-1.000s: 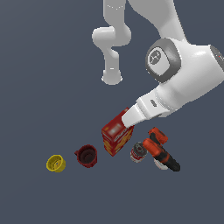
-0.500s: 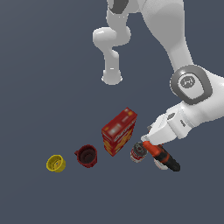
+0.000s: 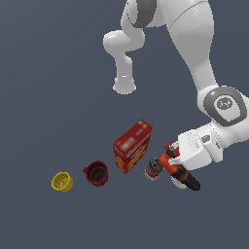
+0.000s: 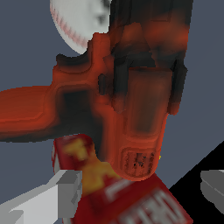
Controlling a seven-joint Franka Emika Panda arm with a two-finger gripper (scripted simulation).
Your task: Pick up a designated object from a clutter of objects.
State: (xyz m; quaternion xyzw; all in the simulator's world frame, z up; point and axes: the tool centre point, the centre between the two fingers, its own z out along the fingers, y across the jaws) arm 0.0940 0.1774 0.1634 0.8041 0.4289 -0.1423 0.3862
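surface: plain dark grey floor [image 3: 58, 97]
drill [image 3: 181, 171]: lay beside small can [image 3: 154, 168], right of cracker box [image 3: 132, 146] in exterior view
gripper [image 4: 140, 192]: over drill, fingers spread, gripping nothing

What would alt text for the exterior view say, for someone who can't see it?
A white robot arm reaches down over an orange-red power drill lying on a dark floor. Toward the exterior view's left sit a small can, a red cracker box, a dark red mug and a yellow cup.

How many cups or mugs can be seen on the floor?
2: a yellow cup farthest toward the exterior view's left, and a dark red mug between it and the cracker box.
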